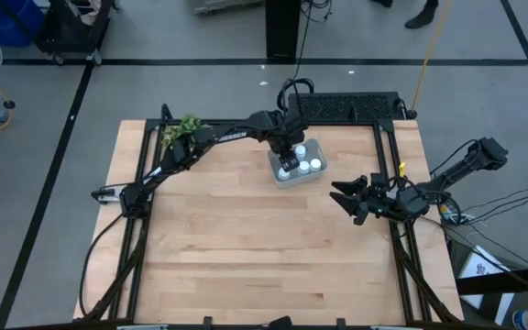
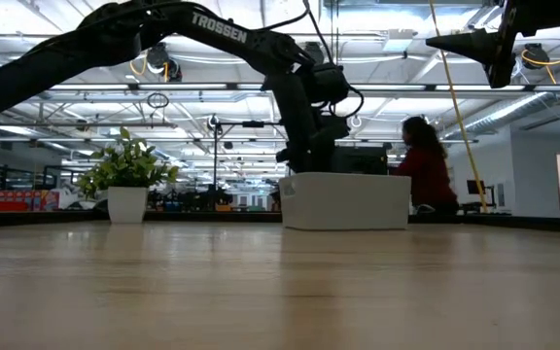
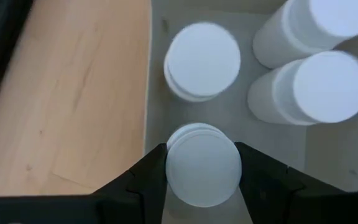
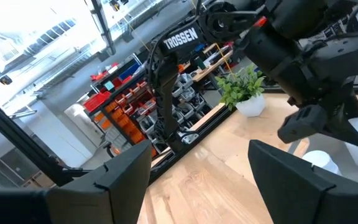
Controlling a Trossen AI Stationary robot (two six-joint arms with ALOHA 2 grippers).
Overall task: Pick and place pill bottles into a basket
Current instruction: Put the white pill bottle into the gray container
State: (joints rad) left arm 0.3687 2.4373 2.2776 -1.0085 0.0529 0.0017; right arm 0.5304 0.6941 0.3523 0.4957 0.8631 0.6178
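Observation:
The pale grey-blue basket stands at the table's far middle; it also shows in the low view. My left gripper reaches down into it and is shut on a white pill bottle. Four more white-capped bottles stand upright on the basket's floor, among them one just beyond the held one and two side by side. My right gripper is open and empty, high above the table toward its right edge. My left gripper pinches the bottle at its round white cap, one finger on each side. The fingers come from above, pointing down. The bottle is upright inside the basket, close to one wall; whether its base rests on the floor is hidden by its cap.
A small green plant in a white pot stands at the table's far left, beside my left arm. A dark frame runs along the table's edges. A person sits beyond the table. Bare wood lies nearer the front.

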